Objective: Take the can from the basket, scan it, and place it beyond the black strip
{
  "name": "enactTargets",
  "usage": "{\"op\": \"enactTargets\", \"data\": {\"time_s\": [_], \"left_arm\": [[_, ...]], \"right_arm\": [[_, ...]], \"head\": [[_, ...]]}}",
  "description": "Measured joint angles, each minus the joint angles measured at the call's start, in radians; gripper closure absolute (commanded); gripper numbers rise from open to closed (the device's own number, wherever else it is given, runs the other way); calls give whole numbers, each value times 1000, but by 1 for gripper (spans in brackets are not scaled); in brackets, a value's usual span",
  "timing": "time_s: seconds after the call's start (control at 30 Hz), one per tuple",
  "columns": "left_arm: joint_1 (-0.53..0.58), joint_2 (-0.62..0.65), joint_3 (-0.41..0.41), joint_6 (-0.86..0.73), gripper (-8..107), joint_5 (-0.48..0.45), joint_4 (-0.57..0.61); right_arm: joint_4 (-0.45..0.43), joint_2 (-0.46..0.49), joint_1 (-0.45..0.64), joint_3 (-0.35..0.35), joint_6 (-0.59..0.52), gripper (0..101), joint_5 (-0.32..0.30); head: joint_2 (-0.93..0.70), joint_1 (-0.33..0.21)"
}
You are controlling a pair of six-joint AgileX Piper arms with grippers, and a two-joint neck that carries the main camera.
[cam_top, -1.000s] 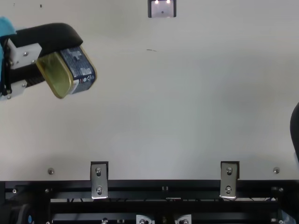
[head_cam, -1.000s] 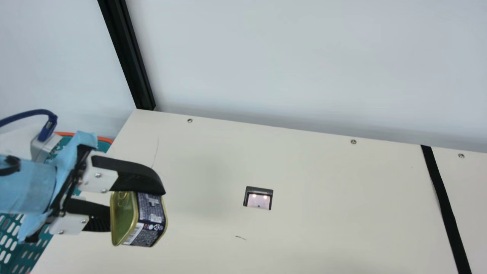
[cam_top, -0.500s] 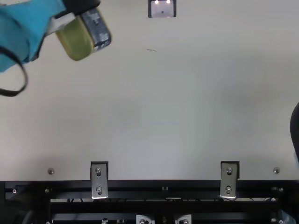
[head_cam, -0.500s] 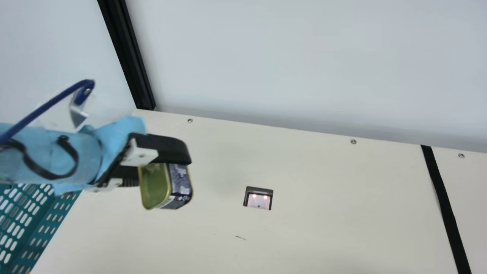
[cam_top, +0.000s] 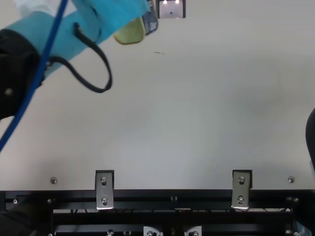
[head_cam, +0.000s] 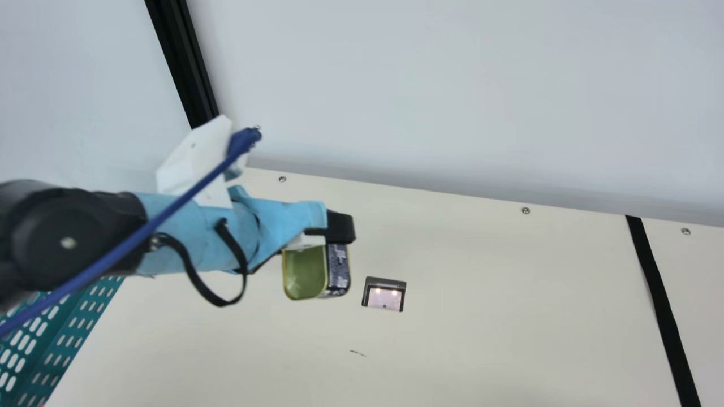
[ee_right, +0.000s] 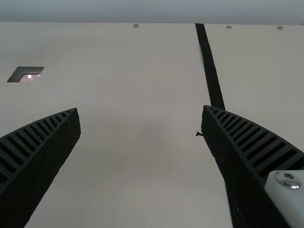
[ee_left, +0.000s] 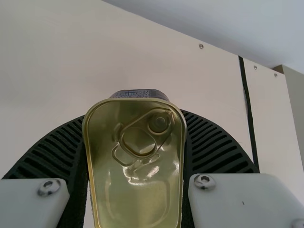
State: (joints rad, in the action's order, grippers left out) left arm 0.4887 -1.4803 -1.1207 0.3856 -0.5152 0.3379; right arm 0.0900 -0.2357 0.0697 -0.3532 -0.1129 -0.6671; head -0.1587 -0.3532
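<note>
Main view, ctr of frame: the can (head_cam: 305, 274) is up off the table (head_cam: 509, 339), just left of the scanner (head_cam: 384, 297), gold pull-tab lid turned toward frame left. L gripper (ee_left: 136, 116) is clamped on it, ribbed fingers pressed to both sides in L wrist view. R gripper (ee_right: 141, 109) has its fingers wide apart, nothing btwn them. Basket (head_cam: 56, 353) sits lower left; black strip (head_cam: 659, 288) runs down far right.

Step now, my read: bring can over scanner for the scan; placing past strip comes after. Barcode side can't be made out, so risk no. 1 = wrong face to the window, no read; may need a wrist turn. Risk no. 2: too low, can's edge knocks the scanner or table & twists in the grip, smooth metal sides being slip-prone. No. 3: blue cable (head_cam: 169, 211) or black loop (head_cam: 195, 282) could snag on the swing right. Later, letting go early = can lands short of strip.
</note>
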Motion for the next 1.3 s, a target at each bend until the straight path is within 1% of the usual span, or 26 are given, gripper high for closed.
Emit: {"op": "enactTargets", "data": {"time_s": [0.03,0.1,0.33,0.4,0.43,0.5,0.77,0.8,1.0,1.3], "left_arm": [[9,-10,5,0,89,22,-6],[18,-28,13,3,89,64,-22],[41,-89,48,45,89,212,-114],[41,-95,48,54,89,230,-138],[41,-95,48,55,89,230,-144],[41,-95,48,55,89,234,-144],[37,-95,48,42,89,230,-132],[37,-95,46,32,89,232,-127],[35,-85,59,-1,89,294,-128],[61,-79,114,-18,89,449,-121]], "right_arm": [[0,0,0,0,0,0,0],[0,0,0,0,0,0,0],[0,0,0,0,0,0,0],[0,0,0,0,0,0,0],[0,0,0,0,0,0,0],[0,0,0,0,0,0,0],[1,0,0,0,0,0,0],[1,0,0,0,0,0,0],[1,0,0,0,0,0,0],[1,0,0,0,0,0,0]], "head": [[0,10],[0,0],[0,0],[0,0],[0,10],[0,0],[0,0],[0,10],[0,0],[0,0]]}}
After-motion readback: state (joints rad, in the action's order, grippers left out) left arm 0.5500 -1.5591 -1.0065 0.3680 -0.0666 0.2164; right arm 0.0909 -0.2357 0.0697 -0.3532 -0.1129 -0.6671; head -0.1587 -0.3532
